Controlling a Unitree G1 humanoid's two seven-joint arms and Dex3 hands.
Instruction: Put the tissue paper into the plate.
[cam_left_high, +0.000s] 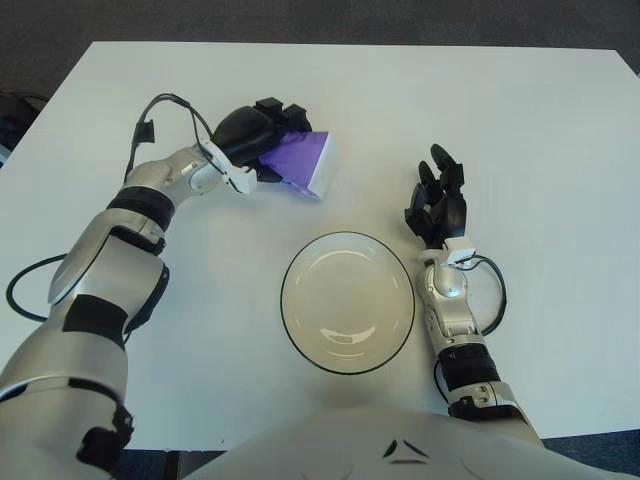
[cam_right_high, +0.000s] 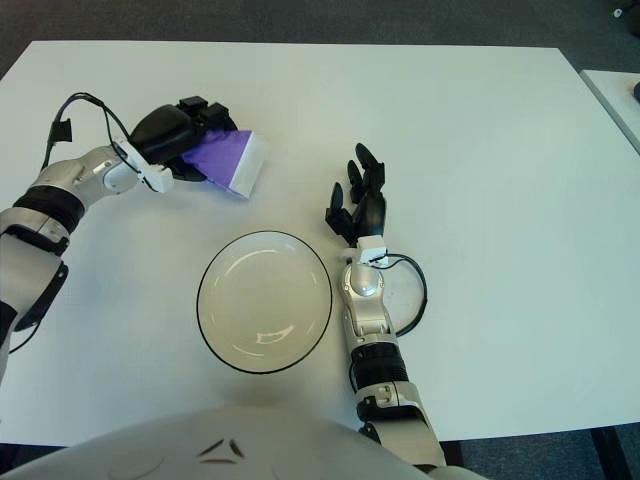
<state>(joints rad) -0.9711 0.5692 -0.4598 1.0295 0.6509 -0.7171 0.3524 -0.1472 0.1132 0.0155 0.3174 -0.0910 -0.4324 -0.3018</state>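
My left hand (cam_left_high: 262, 135) is shut on a purple tissue pack (cam_left_high: 303, 161) with a white end, holding it above the table, up and left of the plate. The white plate (cam_left_high: 348, 301) with a dark rim sits on the table in front of me and holds nothing. In the right eye view the pack (cam_right_high: 231, 158) and the plate (cam_right_high: 264, 301) show the same gap between them. My right hand (cam_left_high: 438, 205) shows just right of the plate, fingers spread and holding nothing.
The white table (cam_left_high: 520, 130) stretches wide behind and to the right of the plate. A black cable (cam_left_high: 150, 115) loops off my left wrist. Dark floor lies beyond the table's far edge.
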